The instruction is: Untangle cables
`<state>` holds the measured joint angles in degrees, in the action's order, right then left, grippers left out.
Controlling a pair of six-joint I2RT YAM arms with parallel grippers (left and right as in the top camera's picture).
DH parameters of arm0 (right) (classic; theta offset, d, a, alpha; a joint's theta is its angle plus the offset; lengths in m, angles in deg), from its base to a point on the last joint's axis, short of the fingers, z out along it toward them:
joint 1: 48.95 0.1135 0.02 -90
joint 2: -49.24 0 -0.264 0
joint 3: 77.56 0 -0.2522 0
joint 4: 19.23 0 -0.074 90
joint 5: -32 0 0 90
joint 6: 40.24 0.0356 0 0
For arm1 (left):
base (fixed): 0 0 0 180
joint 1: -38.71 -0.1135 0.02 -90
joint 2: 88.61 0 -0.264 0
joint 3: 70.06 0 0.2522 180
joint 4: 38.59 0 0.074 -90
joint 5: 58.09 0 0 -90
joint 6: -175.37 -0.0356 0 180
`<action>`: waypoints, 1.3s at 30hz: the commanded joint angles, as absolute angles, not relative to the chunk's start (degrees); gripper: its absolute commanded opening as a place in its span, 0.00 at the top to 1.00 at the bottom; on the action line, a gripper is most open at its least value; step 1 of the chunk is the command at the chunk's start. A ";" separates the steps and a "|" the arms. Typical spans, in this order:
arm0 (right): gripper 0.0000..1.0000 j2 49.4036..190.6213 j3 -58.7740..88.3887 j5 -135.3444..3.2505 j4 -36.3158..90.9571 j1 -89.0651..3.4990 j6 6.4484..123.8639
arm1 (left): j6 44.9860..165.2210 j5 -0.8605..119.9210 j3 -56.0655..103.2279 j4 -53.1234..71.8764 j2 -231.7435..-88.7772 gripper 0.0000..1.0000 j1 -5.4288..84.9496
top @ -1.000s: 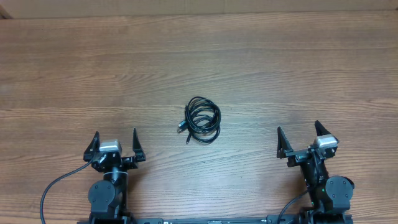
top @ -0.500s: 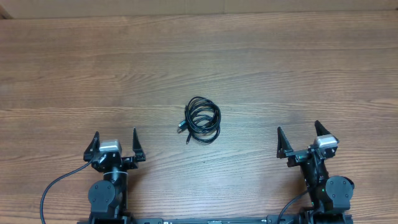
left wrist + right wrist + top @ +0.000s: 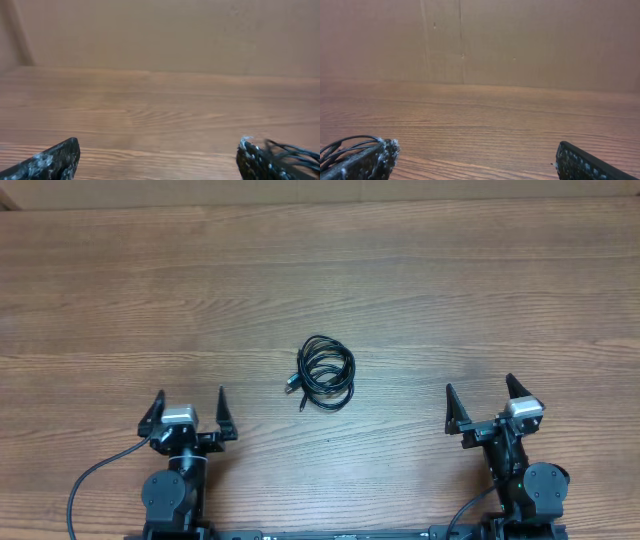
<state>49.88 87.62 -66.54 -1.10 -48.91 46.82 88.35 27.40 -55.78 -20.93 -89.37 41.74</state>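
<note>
The cables (image 3: 326, 373) lie as one small black coil at the middle of the wooden table, with plug ends sticking out at its lower left. My left gripper (image 3: 189, 403) is open and empty near the front edge, left of and nearer than the coil. My right gripper (image 3: 479, 391) is open and empty near the front edge at the right. In the left wrist view the coil's loops (image 3: 295, 151) show at the far right behind my right finger. In the right wrist view the loops (image 3: 342, 144) show at the far left.
The wooden table (image 3: 320, 280) stretches back to a brown cardboard wall (image 3: 480, 40). A thick black arm wire (image 3: 90, 480) curves by the left arm's base.
The left gripper has shifted very slightly to the right. The coil and the right arm have not moved.
</note>
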 commanded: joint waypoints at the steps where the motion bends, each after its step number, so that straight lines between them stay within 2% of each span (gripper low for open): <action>1: 0.00 49.43 88.21 -65.95 -1.30 -49.02 47.34 | 90.30 31.55 -55.98 -20.75 -88.91 0.01 42.11; 3: 0.00 49.43 88.21 -65.97 -1.28 -49.02 47.34 | 96.26 37.39 -55.98 -25.28 -88.91 0.00 42.15; 9: 0.00 49.43 88.21 -65.95 -1.30 -49.02 47.34 | 110.99 51.97 -55.98 -27.53 -88.91 0.00 42.15; 14: 0.00 49.43 88.21 -65.97 -1.30 -49.02 47.34 | 111.08 53.59 -54.27 -45.04 -88.91 0.00 42.07; 18: 0.00 49.43 88.21 -65.95 -1.30 -49.02 47.34 | 108.70 49.72 -45.97 -43.07 -89.89 0.00 42.07; 20: 0.00 49.43 88.21 -65.97 -1.30 -49.02 47.34 | 103.17 49.54 -35.32 -32.64 -94.20 0.00 42.07; 24: 0.00 49.43 88.21 -65.95 -1.30 -49.02 47.34 | 99.45 51.44 -15.70 -9.43 -105.78 0.00 42.07; 25: 0.00 49.43 88.21 -65.97 -1.30 -49.02 47.34 | 96.07 55.60 -5.05 2.31 -114.11 0.00 42.07; 30: 0.00 49.43 88.21 -65.97 -1.30 -49.02 47.34 | 89.62 60.56 19.63 32.40 -136.25 0.01 42.07; 34: 0.00 49.43 88.21 -65.95 -1.30 -49.02 47.34 | 90.56 63.38 30.42 47.70 -149.21 0.01 42.11; 39: 0.00 49.43 88.21 -70.63 -4.06 -49.00 48.48 | 90.73 67.31 32.19 58.19 -160.21 0.00 42.13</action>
<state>49.82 87.62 -66.71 -1.69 -48.91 46.84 92.66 63.07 30.82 54.94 -155.59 41.74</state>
